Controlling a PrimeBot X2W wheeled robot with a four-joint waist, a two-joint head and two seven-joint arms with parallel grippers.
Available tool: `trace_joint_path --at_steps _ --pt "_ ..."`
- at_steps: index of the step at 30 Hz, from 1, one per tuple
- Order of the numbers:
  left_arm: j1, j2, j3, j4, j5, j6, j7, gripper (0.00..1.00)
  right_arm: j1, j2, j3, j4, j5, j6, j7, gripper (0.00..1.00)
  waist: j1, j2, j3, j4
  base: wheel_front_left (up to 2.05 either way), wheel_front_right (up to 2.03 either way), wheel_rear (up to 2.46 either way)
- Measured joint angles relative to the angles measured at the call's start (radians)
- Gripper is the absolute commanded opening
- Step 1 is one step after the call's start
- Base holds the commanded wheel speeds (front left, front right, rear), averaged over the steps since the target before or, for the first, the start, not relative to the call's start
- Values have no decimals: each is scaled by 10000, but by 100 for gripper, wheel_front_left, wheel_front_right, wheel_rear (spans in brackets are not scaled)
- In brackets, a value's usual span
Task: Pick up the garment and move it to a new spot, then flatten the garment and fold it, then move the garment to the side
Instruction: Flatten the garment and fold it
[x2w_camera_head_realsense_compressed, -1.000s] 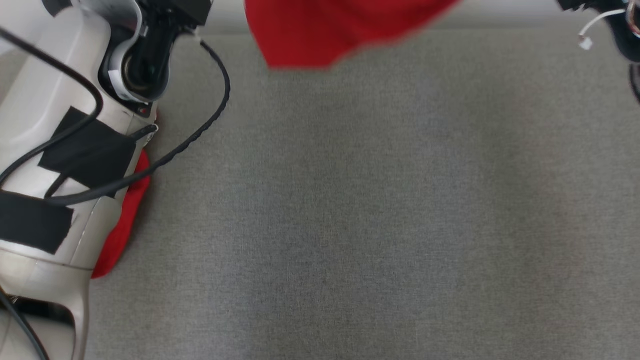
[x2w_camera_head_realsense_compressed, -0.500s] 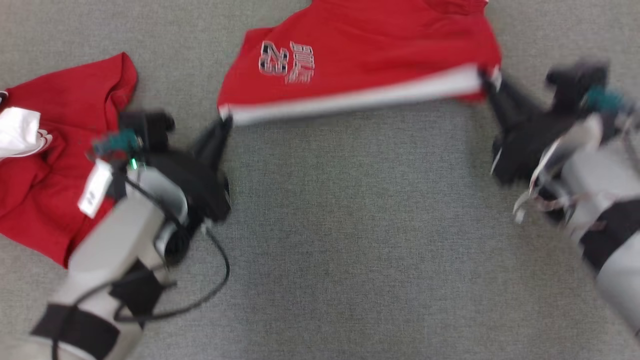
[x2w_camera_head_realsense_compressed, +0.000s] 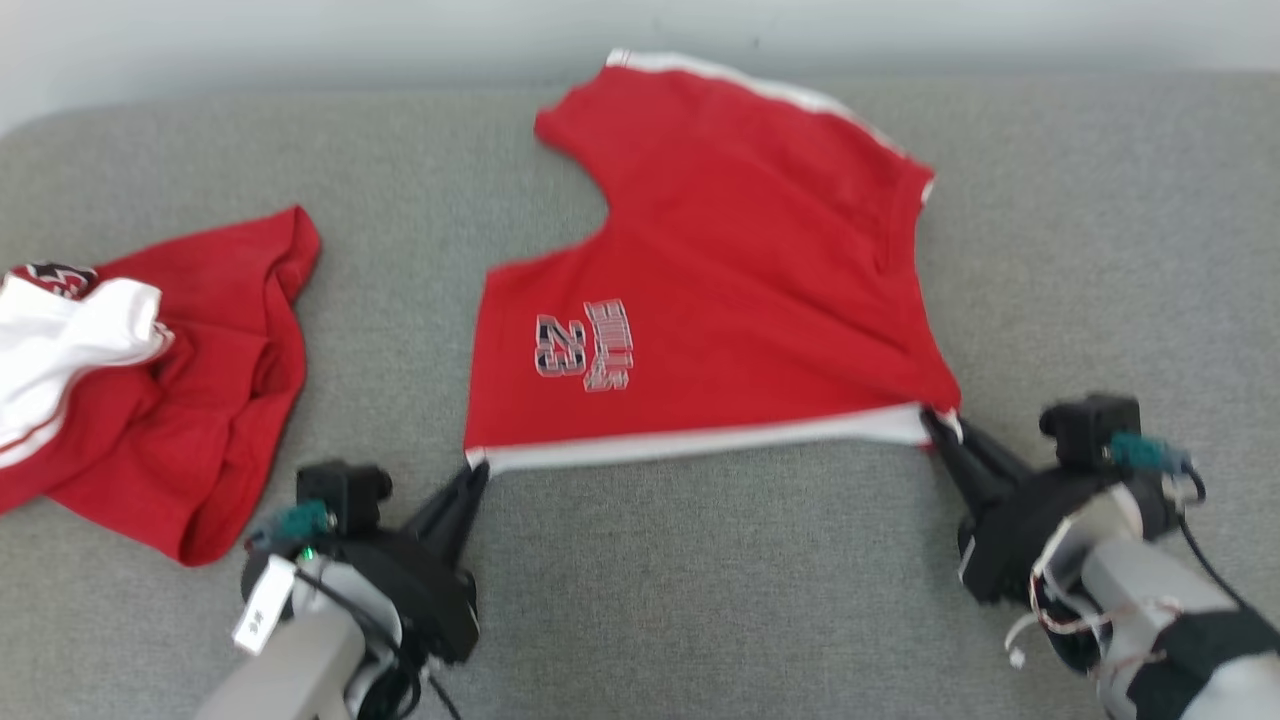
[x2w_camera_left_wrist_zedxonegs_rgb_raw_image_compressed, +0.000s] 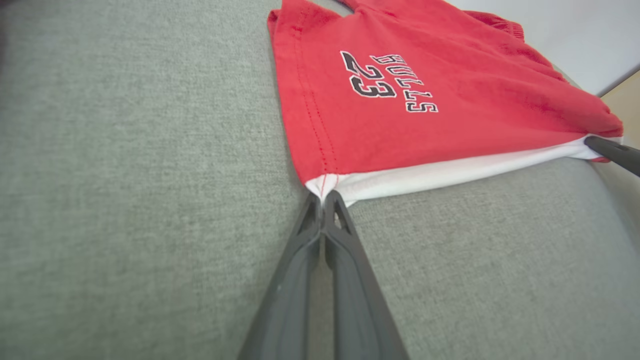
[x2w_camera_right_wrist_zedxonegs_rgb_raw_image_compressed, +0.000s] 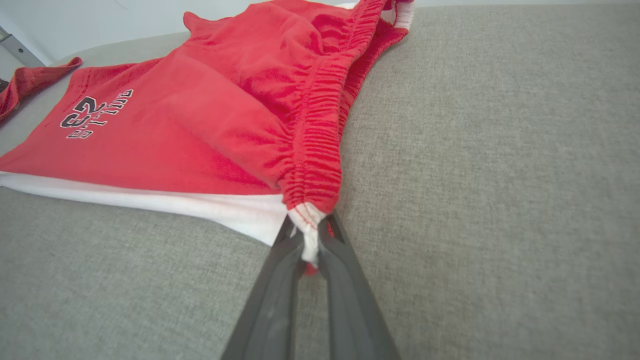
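Note:
The garment (x2w_camera_head_realsense_compressed: 720, 300) is a pair of red shorts with white side trim and a "BULLS 23" print, spread on the grey surface in the head view. My left gripper (x2w_camera_head_realsense_compressed: 478, 468) is shut on its near left corner, pinching the white trim (x2w_camera_left_wrist_zedxonegs_rgb_raw_image_compressed: 324, 192). My right gripper (x2w_camera_head_realsense_compressed: 932, 418) is shut on the near right corner, at the gathered waistband (x2w_camera_right_wrist_zedxonegs_rgb_raw_image_compressed: 310, 235). The white edge between the two corners is pulled fairly taut. In the left wrist view the print on the garment (x2w_camera_left_wrist_zedxonegs_rgb_raw_image_compressed: 390, 80) reads clearly, and the right gripper's fingertips (x2w_camera_left_wrist_zedxonegs_rgb_raw_image_compressed: 612, 152) show at the far right.
A second red and white garment (x2w_camera_head_realsense_compressed: 150, 370) lies crumpled at the left, a hand's width from my left arm. The grey fabric surface (x2w_camera_head_realsense_compressed: 700, 600) stretches bare toward me and to the right. A pale wall (x2w_camera_head_realsense_compressed: 300, 40) runs behind its far edge.
The head camera has tilted up, bringing both grippers and the whole garment into view. The garment, held at both corners throughout, now lies lower and more spread on the surface.

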Motion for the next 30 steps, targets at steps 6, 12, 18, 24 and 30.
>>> trace_joint_path --at_steps 6,12,18,24,30 --pt "956 -33 -318 27 48 -6 -13 0 1244 -90 96 -21 291 8 -31 0 -1 0 -851 -26 0 0 0" --pt "2012 56 -570 -52 130 119 -88 0 2371 -127 247 -249 497 10 -31 0 -1 -1 -1710 -9 0 0 0" --pt "2534 270 -817 -328 255 426 -81 0 2976 -222 313 -531 529 10 -31 0 0 0 -2318 -5 0 0 0" --pt "2537 290 -941 -460 324 623 180 0 3181 -299 479 -577 546 -8 155 0 1 -1 -2497 101 0 0 0" --pt "2531 274 -1191 -476 635 832 483 0 3182 -339 631 -562 395 -207 372 6 2 0 -2607 190 0 0 0"
